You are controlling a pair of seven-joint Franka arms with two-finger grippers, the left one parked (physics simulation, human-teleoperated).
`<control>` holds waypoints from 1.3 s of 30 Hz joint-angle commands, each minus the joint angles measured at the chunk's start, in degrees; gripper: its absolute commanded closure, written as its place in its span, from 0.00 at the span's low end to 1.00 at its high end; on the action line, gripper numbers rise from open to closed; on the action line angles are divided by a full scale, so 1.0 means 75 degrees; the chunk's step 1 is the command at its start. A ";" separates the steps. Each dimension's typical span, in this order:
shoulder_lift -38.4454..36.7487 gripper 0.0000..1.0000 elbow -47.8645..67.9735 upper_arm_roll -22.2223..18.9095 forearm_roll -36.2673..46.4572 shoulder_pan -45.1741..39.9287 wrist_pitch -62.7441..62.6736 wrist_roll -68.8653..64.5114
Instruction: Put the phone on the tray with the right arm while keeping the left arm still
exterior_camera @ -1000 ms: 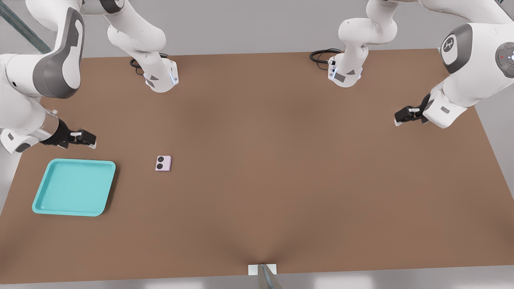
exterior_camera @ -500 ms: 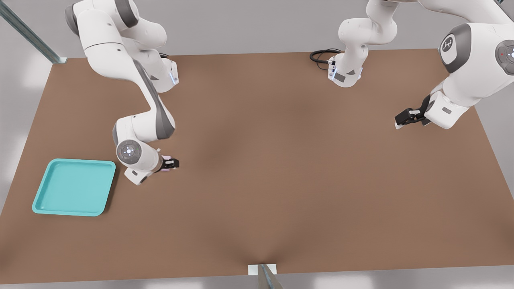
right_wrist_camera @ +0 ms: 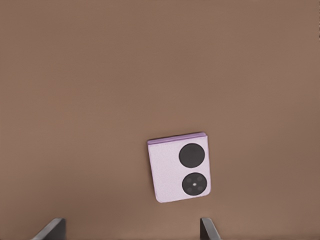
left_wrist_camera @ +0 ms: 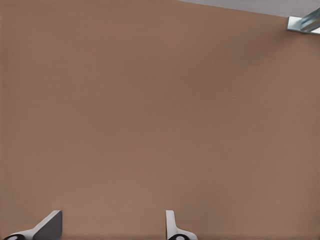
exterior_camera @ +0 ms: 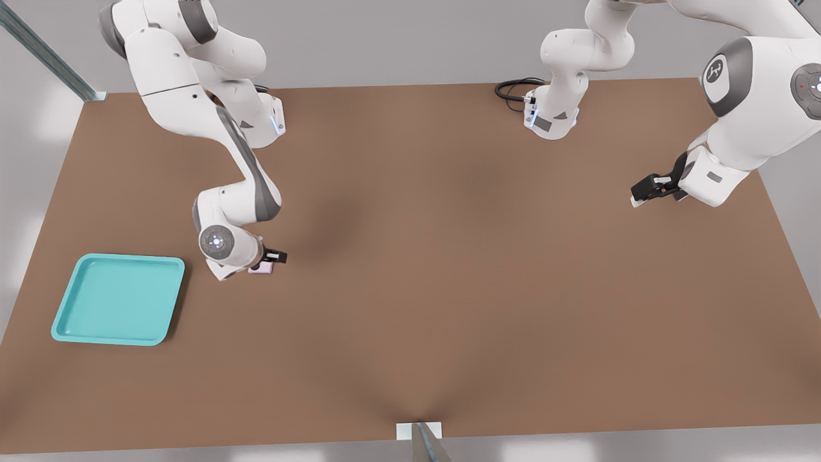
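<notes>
The pale pink-lilac phone (right_wrist_camera: 179,167) lies flat on the brown table, its two black lenses facing up. In the front view only a sliver of the phone (exterior_camera: 262,270) shows under the working arm's wrist. My gripper (exterior_camera: 274,257) hovers just above it, open, and both fingertips (right_wrist_camera: 210,230) appear wide apart at the edge of the right wrist view with nothing between them. The phone sits ahead of the gripper (right_wrist_camera: 131,232), untouched. The turquoise tray (exterior_camera: 118,299) rests on the table at the front view's left, holding nothing.
A black cable (exterior_camera: 513,86) coils by the arm base at the back. The parked arm's gripper (exterior_camera: 651,187) hangs over the table at the front view's right. A metal post (exterior_camera: 420,439) stands at the near table edge.
The working arm swung from beside the tray's far edge rightward to the phone, and in the last half second shifted slightly, uncovering the phone's near edge.
</notes>
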 commanded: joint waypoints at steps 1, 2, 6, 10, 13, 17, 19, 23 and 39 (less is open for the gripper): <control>0.0085 0.00 -0.0044 0.0001 -0.0009 -0.0057 0.0649 0.1262; 0.0155 0.00 -0.0056 0.0001 -0.0009 -0.0057 0.0754 0.1262; 0.0519 0.00 -0.0056 0.0001 -0.0067 -0.0069 0.1071 0.1239; 0.0448 0.00 -0.0571 0.0001 -0.0407 -0.0174 0.1856 0.1157; 0.0179 0.00 -0.1180 0.0036 -0.1168 -0.0221 0.2757 0.1039; 0.0319 0.00 -0.1158 0.0586 -0.1157 -0.1018 0.2934 0.0430; 0.0320 0.00 -0.1158 0.0633 -0.1157 -0.1088 0.3040 0.0114; 0.0319 0.00 -0.1626 0.1395 -0.1169 -0.1955 0.3790 -0.0273; 0.0730 0.00 -0.1814 0.1395 -0.1321 -0.1955 0.3754 -0.0636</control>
